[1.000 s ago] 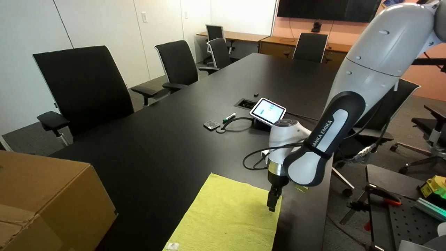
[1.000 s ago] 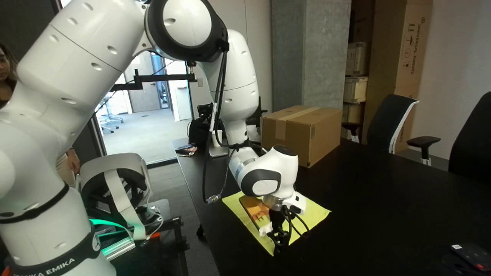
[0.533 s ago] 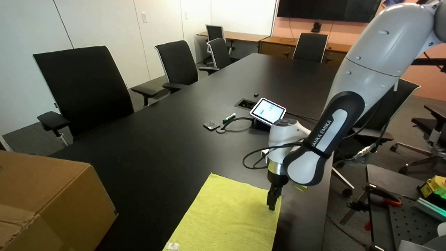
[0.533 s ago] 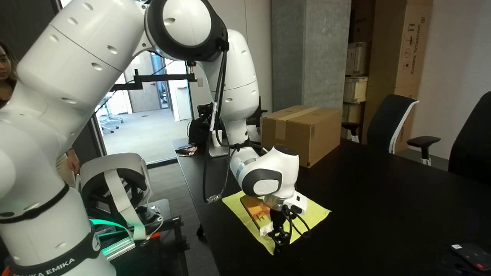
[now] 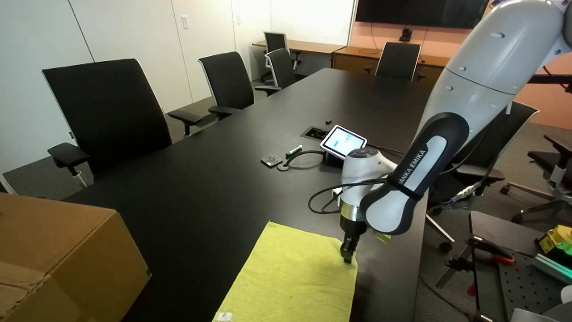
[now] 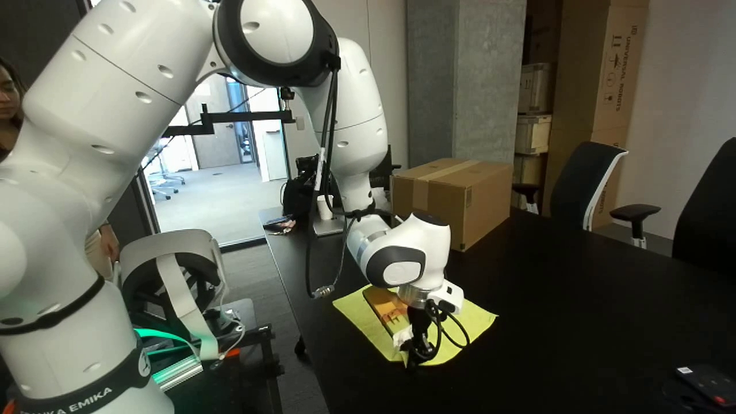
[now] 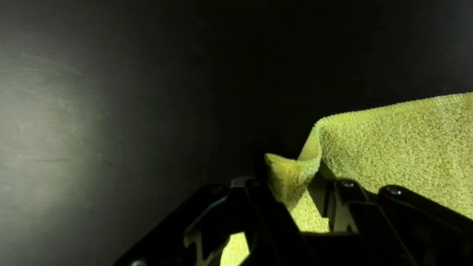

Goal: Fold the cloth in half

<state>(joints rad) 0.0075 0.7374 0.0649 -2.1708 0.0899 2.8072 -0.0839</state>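
Cloth shifted slightly, end effector grasping its corner, arm marked "ANKA EMIKA", carton reading "UNIVERSAL ROBOTS"

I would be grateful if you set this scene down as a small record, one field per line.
Cloth: the yellow-green cloth lies mostly flat on the black table, one corner bunched up
Pincer: the pincer is at that corner, with the bunched fabric between its fingers
Grip firmness: cannot be told from these views
Half fold: not yet made
Box: a brown cardboard box on the table, apart from the cloth
Also on the table: a small lit screen and a green-and-white marker
Seating: several black chairs
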